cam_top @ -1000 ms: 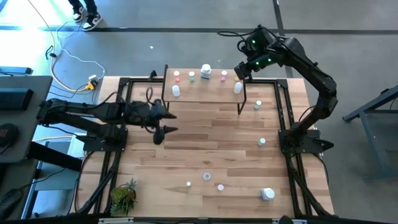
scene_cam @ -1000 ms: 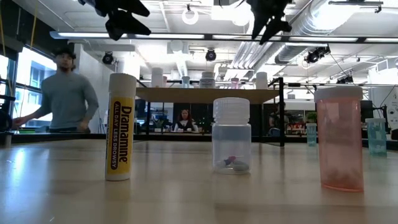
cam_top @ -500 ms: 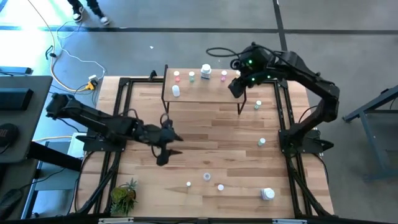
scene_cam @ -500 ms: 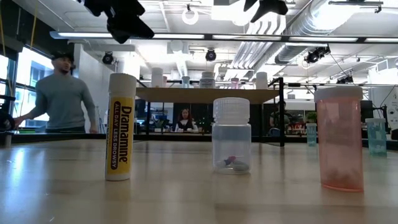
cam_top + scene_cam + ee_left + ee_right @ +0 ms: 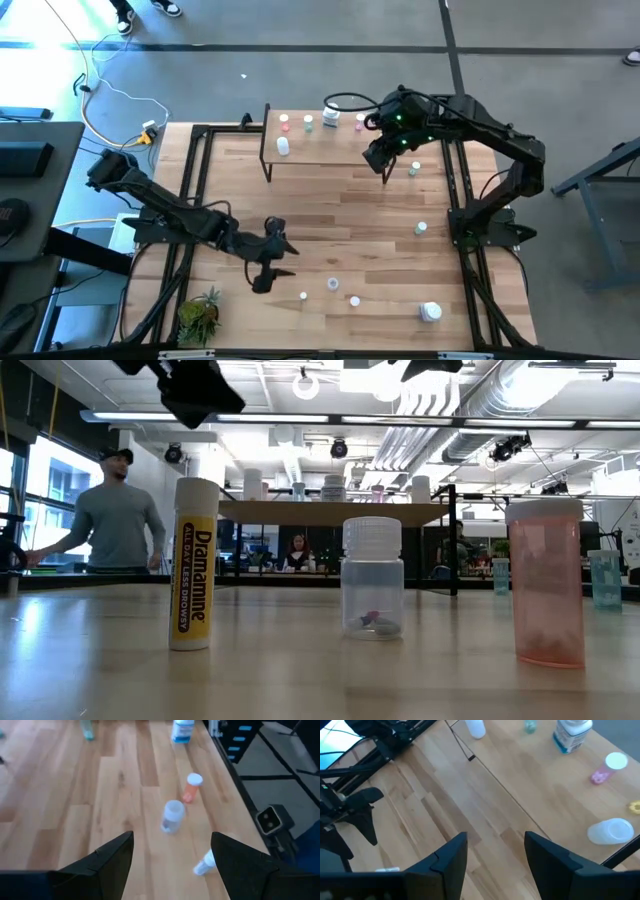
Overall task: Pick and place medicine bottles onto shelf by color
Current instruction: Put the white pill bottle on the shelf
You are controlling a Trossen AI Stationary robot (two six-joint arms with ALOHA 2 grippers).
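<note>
Left end effector [image 5: 268,262] hangs over the middle-front of the counter [image 5: 330,215], arm stretched low from the left edge, fingers spread, nothing held. Left wrist view shows what's ahead of it: a clear bottle [image 5: 172,816] and an orange-bodied, white-capped one [image 5: 191,787] both standing upright, plus a white tube [image 5: 204,865] standing near the counter edge.

Right end effector [image 5: 380,150] hovers at the shelf's [image 5: 325,140] right end, arm arched over from the right side, fingers apart, empty. Its wrist view shows shelf contents the low view only shows small and far off: large white bottle with blue label [image 5: 573,735], pink bottle [image 5: 606,768], wide white bottle [image 5: 611,831], small green one [image 5: 530,726].

Low view alone gives legible text: the tube [image 5: 194,564] reads "Dramamine ALL DAY LESS DROWSY". Beside it stand a clear bottle with something small inside, probably pills, and a pink one [image 5: 545,582]. A person [image 5: 112,515] stands beyond the counter.
</note>
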